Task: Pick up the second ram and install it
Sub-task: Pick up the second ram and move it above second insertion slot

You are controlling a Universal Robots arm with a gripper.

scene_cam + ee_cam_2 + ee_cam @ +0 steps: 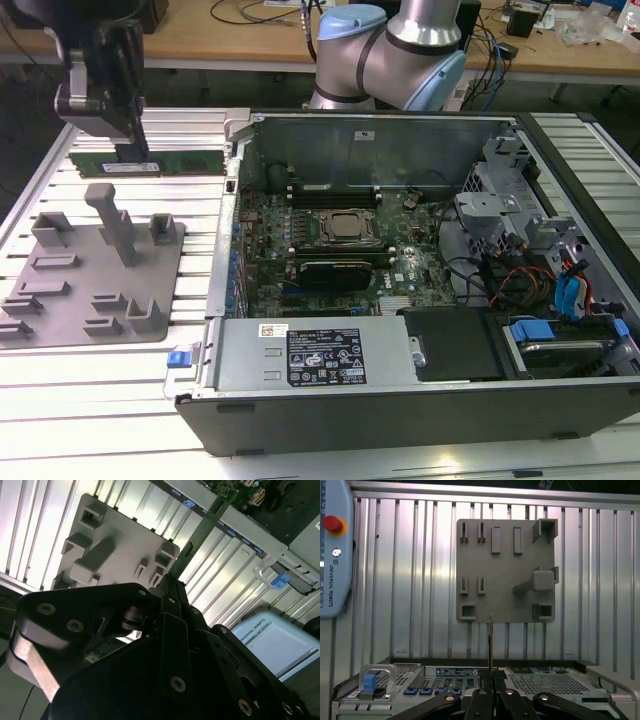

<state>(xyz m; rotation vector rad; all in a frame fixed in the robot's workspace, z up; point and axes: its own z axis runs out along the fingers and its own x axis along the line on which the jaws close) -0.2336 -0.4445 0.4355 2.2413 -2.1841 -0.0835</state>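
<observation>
Gripping second ram w/ hand clamped on it from above, stick level over tabletop past grey tray, beside open PC case, prob. keeping contact edge free for slotting

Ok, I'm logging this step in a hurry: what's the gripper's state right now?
The gripper: closed, holding the second ram.

A: Entry one, the work surface?
B: Desk: ribbed aluminium slats, silver, running in long parallel strips.

A: Entry two, behind it?
B: Wooden desk: light brown, along the far side in the exterior view, carrying loose cables and small clutter.

A: Entry three, light?
B: Bright, with a white sheen on the slats in both wrist views.
</observation>
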